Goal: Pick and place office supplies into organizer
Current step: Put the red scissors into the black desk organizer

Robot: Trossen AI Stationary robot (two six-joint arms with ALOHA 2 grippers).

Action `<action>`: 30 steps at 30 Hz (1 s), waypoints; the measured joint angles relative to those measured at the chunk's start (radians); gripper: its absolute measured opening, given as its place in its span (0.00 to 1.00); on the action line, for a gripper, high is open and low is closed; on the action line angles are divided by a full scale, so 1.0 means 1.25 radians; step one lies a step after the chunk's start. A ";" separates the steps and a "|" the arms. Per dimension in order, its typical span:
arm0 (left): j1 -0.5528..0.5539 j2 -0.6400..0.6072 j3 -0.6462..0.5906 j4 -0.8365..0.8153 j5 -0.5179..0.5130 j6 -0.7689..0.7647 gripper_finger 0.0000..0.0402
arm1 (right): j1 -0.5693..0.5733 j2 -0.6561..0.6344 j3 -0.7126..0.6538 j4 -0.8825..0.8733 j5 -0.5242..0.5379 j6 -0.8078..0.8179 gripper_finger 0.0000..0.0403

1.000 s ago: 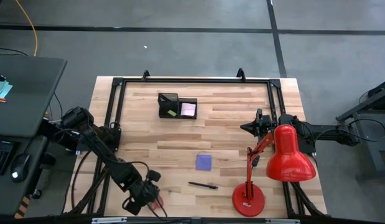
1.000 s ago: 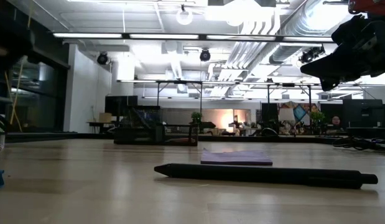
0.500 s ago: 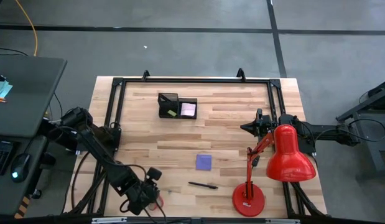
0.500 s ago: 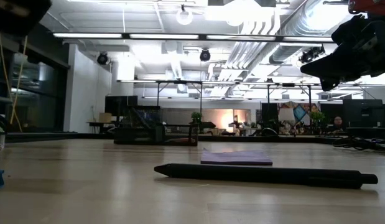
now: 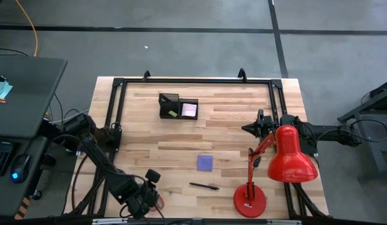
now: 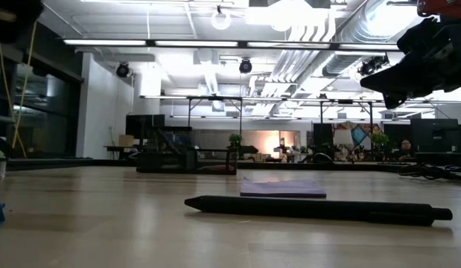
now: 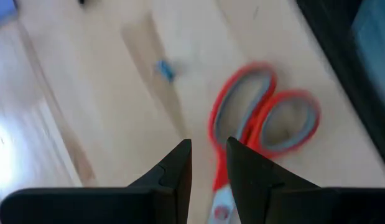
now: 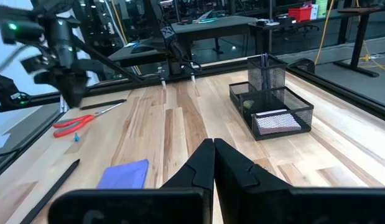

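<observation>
With the left gripper (image 7: 209,163) narrowly parted above the scissors (image 7: 262,134), the handles could be missed.

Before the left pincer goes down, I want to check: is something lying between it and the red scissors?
Nothing visible: the left pincer hangs directly over the scissors; a small blue piece lies aside.
</observation>
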 joint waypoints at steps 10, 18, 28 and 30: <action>-0.013 0.110 0.149 -0.069 0.056 -0.006 0.21 | 0.000 0.009 0.000 0.000 -0.002 0.000 0.01; -0.012 0.120 0.155 -0.117 0.056 -0.023 0.21 | 0.000 0.010 0.000 0.000 -0.003 0.000 0.01; -0.017 0.176 0.155 -0.123 0.088 -0.025 0.21 | 0.000 0.010 0.000 -0.001 -0.003 0.000 0.01; -0.017 0.176 0.154 -0.116 0.088 -0.025 0.21 | 0.000 0.010 0.000 0.000 -0.003 0.000 0.01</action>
